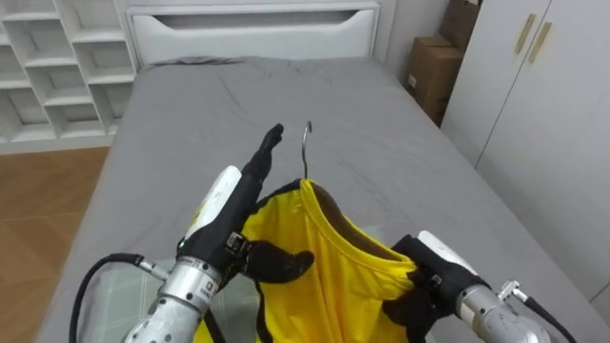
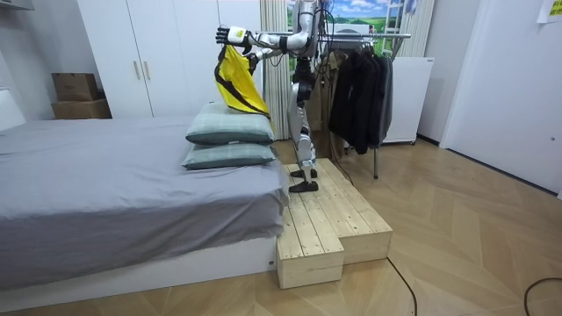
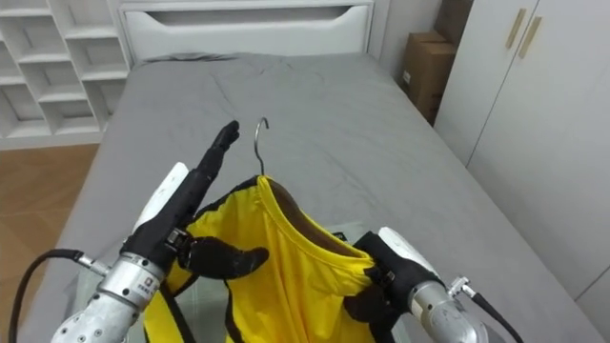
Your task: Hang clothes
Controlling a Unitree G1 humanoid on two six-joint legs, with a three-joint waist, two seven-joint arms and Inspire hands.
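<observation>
Garment (image 1: 329,259), yellow, black-trimmed, on hanger (image 1: 305,152); left hand (image 1: 238,202) straight-fingered; right hand (image 1: 427,274) clutching it

bed (image 1: 400,124): grey matt cloth cover, lightly creased | headboard (image 1: 253,33) of the bed: white, smooth | yellow garment (image 1: 319,262) over the bed: thin smooth cloth, faint sheen | hanger hook (image 1: 305,152): bare metal wire | boxes (image 1: 434,71) beside the bed: matt brown cardboard | step (image 2: 325,219) against the bed: pale bare wood planks
</observation>
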